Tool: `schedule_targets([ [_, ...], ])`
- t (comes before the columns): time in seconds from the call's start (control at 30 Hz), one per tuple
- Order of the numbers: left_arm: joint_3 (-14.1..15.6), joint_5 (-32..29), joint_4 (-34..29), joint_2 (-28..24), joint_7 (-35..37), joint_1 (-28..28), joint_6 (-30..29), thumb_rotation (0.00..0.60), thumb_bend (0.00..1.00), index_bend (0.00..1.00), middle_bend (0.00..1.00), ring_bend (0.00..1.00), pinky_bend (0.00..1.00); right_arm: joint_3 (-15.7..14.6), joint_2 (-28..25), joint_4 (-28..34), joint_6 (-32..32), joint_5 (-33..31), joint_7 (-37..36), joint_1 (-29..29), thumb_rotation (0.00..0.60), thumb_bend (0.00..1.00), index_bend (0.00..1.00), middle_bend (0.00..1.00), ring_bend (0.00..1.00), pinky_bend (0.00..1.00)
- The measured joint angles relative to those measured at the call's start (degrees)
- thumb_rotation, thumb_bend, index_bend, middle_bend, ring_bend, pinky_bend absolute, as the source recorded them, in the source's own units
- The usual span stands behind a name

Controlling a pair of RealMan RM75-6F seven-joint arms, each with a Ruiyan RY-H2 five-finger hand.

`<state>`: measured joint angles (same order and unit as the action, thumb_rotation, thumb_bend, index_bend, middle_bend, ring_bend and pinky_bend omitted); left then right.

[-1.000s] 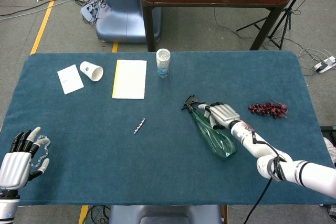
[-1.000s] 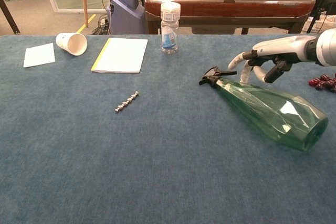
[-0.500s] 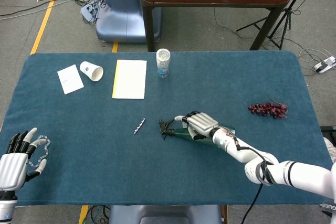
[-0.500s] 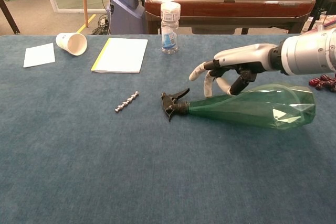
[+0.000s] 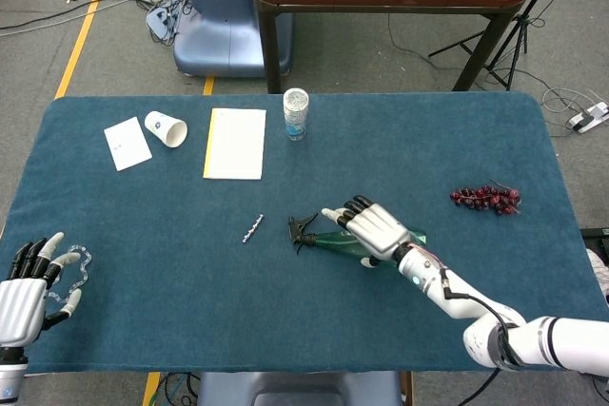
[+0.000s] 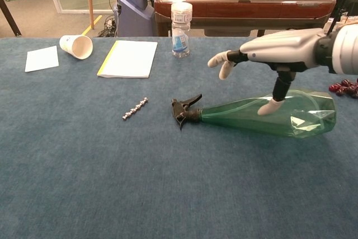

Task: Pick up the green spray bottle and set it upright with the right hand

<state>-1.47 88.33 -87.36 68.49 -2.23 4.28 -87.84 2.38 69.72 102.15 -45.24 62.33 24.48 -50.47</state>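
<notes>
In the head view the right hand [image 5: 373, 229] covers most of the bottle [image 5: 328, 240]; only its nozzle end shows. The left hand [image 5: 29, 284] is cut by the left edge there and absent from the chest view, where the grapes [image 6: 345, 89] are clipped at the right edge.

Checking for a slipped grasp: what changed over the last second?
The green spray bottle swung round so its nozzle points left, and lies flat. The right hand, curled at the neck before, has lifted with fingers spread above the bottle, holding nothing. Left hand, paper cup, notebook and grapes unchanged.
</notes>
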Motion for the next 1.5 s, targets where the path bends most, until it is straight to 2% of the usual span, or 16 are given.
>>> schedule_targets([
  [0.23,0.23,0.74,0.10,-0.10,0.58,0.05,-0.18,0.600,0.35,0.29,0.07,0.04,0.00,-3.38,-0.38,3.28,-7.53,-4.35,10.61,2.30,0.600,0.00,0.00,0.09,0.02,0.06],
  [0.47,0.58,0.81,0.26,-0.15,0.95,-0.37,-0.41,0.600,0.35,0.30,0.07,0.04,0.00,-4.25,3.56,0.74,-10.02,-9.59,15.34,3.17,0.600,0.00,0.00,0.07,0.02,0.06],
  [0.77,0.59,0.72,0.22,-0.12,0.90,-0.68,-0.67,0.600,0.35,0.30,0.07,0.04,0.00,-1.67,6.87,-6.44,-9.25,-13.48,15.67,1.84,0.600,0.00,0.00,0.07,0.02,0.06],
  [0.93,0.60,0.49,0.18,-0.23,0.87,-0.94,-0.80,0.600,0.35,0.30,0.07,0.04,0.00,0.48,8.34,-11.07,-6.74,-14.32,13.81,0.32,0.600,0.00,0.00,0.07,0.02,0.06],
  [1.07,0.57,-0.06,0.34,-0.30,0.99,-1.28,-0.85,0.600,0.35,0.31,0.07,0.04,0.00,1.02,7.67,-9.99,-6.37,-10.67,11.40,0.29,0.600,0.00,0.00,0.08,0.02,0.06],
  [1.27,0.62,0.32,0.29,-0.24,1.06,-1.35,-1.06,0.600,0.35,0.31,0.07,0.04,0.00,0.79,5.59,-6.41,-6.87,-0.04,6.59,1.17,0.600,0.00,0.00,0.11,0.02,0.06],
  [1.5,0.75,0.87,0.01,-0.34,1.07,-1.66,-1.74,0.600,0.35,0.31,0.07,0.04,0.00,-1.59,6.25,-6.16,-6.63,12.03,5.83,1.26,0.600,0.01,0.13,0.17,0.02,0.06],
])
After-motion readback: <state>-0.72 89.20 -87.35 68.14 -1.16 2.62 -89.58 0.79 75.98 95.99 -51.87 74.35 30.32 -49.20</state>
